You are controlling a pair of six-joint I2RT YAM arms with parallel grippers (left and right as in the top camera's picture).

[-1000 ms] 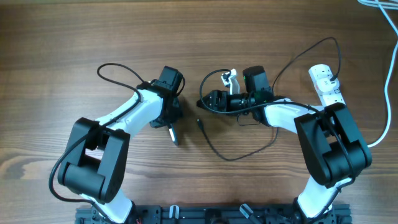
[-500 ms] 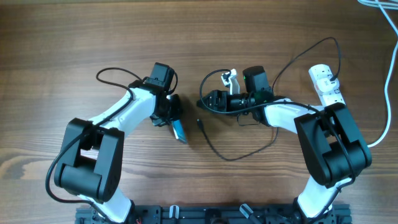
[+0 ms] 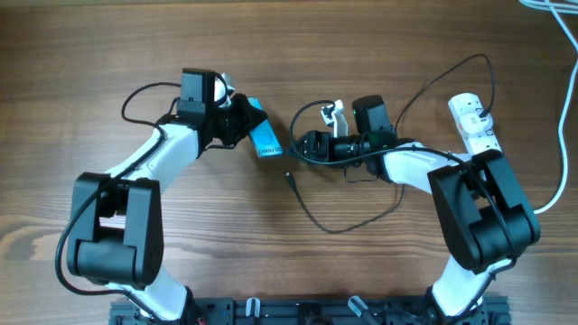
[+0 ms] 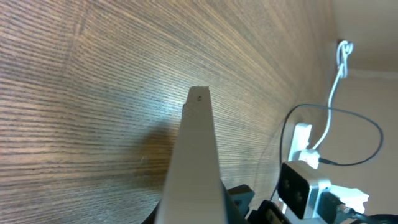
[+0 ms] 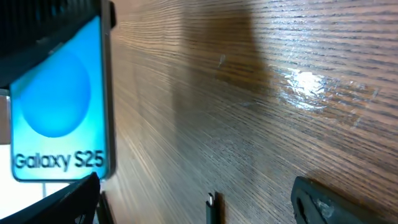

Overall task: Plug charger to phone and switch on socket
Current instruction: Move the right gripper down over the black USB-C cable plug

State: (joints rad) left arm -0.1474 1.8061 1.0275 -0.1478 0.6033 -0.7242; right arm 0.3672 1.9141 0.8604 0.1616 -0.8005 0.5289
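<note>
My left gripper is shut on the phone and holds it above the table, its teal-blue screen toward the right arm. The right wrist view shows that screen with a white text band at its lower end. In the left wrist view the phone is seen edge-on. The charger, a thin black cable, loops over the table. Its plug tip lies loose, below my open right gripper; it also shows between the right fingers. The socket lies at the far right.
A thick white cord runs from the socket along the right table edge. The black cable arcs from the socket under the right arm. In the left wrist view the socket and cable loop lie beyond the right arm.
My left gripper has lifted the phone off the table and swung it up and forward, turning its screen toward the right gripper. The right arm and the cable have not moved.
</note>
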